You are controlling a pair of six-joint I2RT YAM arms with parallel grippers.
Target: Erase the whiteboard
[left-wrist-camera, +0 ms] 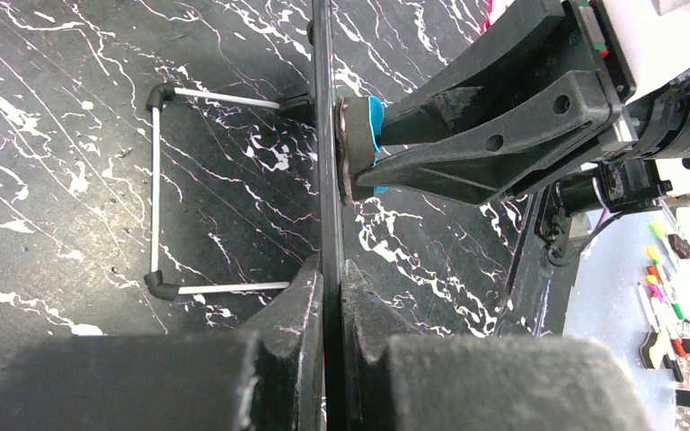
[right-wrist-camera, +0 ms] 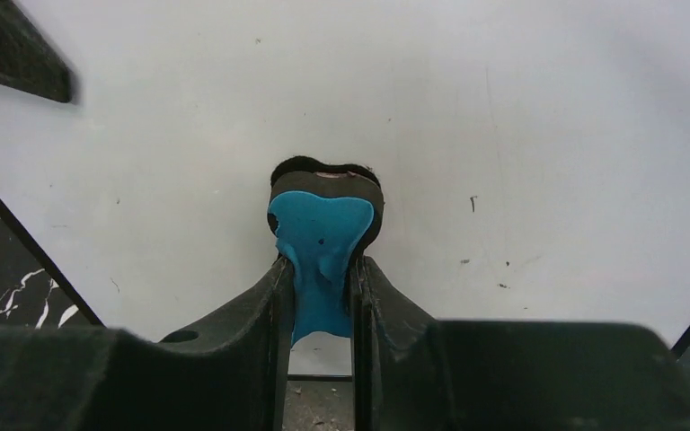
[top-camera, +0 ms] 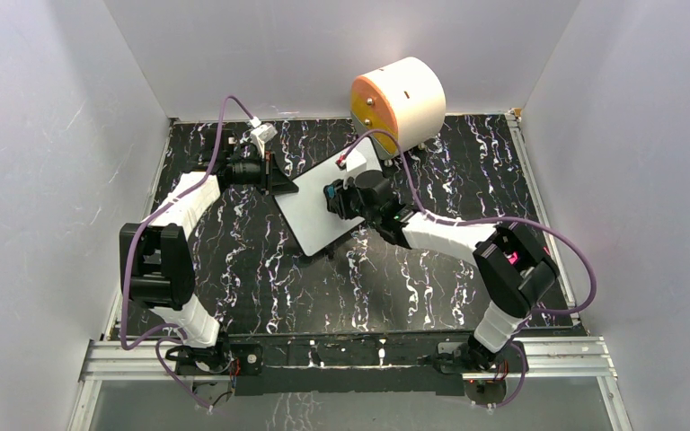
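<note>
While left pincer clamps whiteboard, right pincer holds blue eraser against it.

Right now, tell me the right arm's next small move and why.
Probably slide the blue eraser sideways over the whiteboard toward the small dark specks: the right gripper presses it against the board, and the left gripper clamps the board's edge, steadying it.

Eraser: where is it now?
Clamped in the right gripper, the blue eraser presses against the whiteboard face, mid-table in the top view; the left gripper holds the board's edge.
</note>
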